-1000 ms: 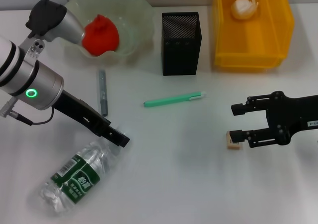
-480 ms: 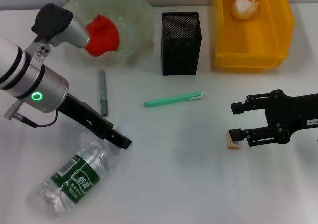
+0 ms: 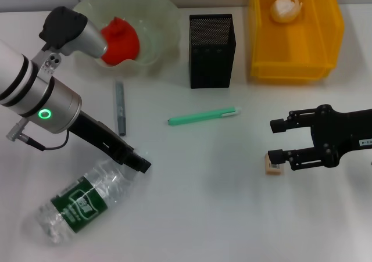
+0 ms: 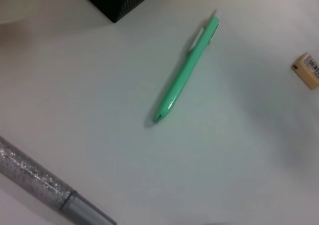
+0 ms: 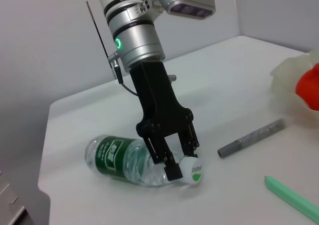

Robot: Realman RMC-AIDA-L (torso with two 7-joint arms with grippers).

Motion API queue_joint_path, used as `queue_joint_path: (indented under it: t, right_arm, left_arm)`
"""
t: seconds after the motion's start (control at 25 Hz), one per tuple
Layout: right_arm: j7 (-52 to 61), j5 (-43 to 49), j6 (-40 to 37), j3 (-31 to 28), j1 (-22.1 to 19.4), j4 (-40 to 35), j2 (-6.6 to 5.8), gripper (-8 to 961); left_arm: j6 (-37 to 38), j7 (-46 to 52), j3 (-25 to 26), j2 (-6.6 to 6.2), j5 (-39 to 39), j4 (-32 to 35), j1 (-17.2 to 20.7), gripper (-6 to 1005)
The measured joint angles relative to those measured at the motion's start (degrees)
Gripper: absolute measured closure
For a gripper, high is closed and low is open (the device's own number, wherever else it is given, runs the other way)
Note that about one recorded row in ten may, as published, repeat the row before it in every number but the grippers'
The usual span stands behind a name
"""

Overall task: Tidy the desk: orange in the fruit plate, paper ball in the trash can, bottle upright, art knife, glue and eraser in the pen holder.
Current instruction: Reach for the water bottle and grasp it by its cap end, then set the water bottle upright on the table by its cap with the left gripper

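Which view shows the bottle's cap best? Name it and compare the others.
The right wrist view: the cap shows white and green, with the left gripper astride the bottle neck. In the head view the gripper hides the cap. The left wrist view shows no bottle.

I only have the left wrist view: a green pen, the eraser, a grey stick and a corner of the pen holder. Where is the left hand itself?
Observer: The left hand is down at the near left of the desk, closing around the neck of the bottle, which lies on its side.
Operator: What is the right hand doing?
Observer: The right hand is open low over the desk. The eraser sits by the outside of one finger, not between the two.
Operator: Is the orange put away?
Observer: Yes, the orange is in the plate.
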State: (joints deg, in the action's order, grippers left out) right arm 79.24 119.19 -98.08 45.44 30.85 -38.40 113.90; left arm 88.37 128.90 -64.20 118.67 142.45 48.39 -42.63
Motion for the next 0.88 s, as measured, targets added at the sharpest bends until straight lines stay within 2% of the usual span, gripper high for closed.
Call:
queue_joint_path:
  t: [0.04, 0.12, 0.6, 0.8, 0.88]
  right_arm:
    - [0.0, 0.0, 0.0, 0.0, 0.0, 0.0, 0.00, 241]
    - [0.0, 0.0, 0.0, 0.0, 0.0, 0.0, 0.00, 241]
    - [0.0, 0.0, 0.0, -0.1, -0.1, 0.0, 0.00, 241]
    - [0.0, 0.0, 0.0, -0.1, -0.2, 0.0, 0.01, 241]
    - [0.0, 0.0, 0.0, -0.1, -0.2, 0.0, 0.00, 240]
  left_arm:
    - [-0.1, 0.0, -0.2, 0.02, 0.0, 0.0, 0.0, 381]
    - [-0.4, 0.0, -0.7, 0.06, 0.0, 0.0, 0.0, 519]
    - [0.4, -0.2, -2.0, 0.04, -1.7, 0.5, -0.1, 544]
    - [2.6, -2.9, -0.8, -0.37, -6.0, 2.4, 0.5, 554]
    - [4.3, -5.0, 1.3, -0.45, -7.9, 3.4, 1.1, 554]
